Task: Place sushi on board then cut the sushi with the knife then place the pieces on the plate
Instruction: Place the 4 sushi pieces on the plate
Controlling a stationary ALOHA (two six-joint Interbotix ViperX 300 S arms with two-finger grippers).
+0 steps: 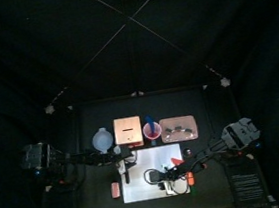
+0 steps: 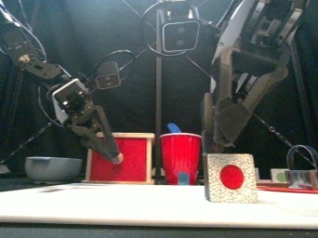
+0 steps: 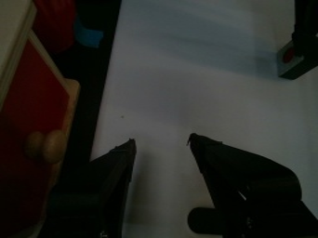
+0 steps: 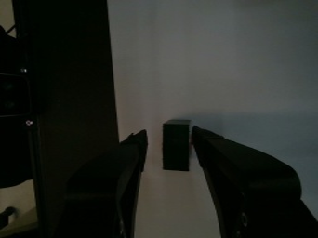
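A single red-centred sushi piece point(image 2: 231, 177) stands upright on the white cutting board point(image 2: 112, 206), at about 5 o'clock from its middle, seemingly untouched between the spread jaws of the right gripper point(image 4: 169, 134), while the left gripper point(image 3: 161, 139) hangs parted and empty toward the board's 10 o'clock corner.
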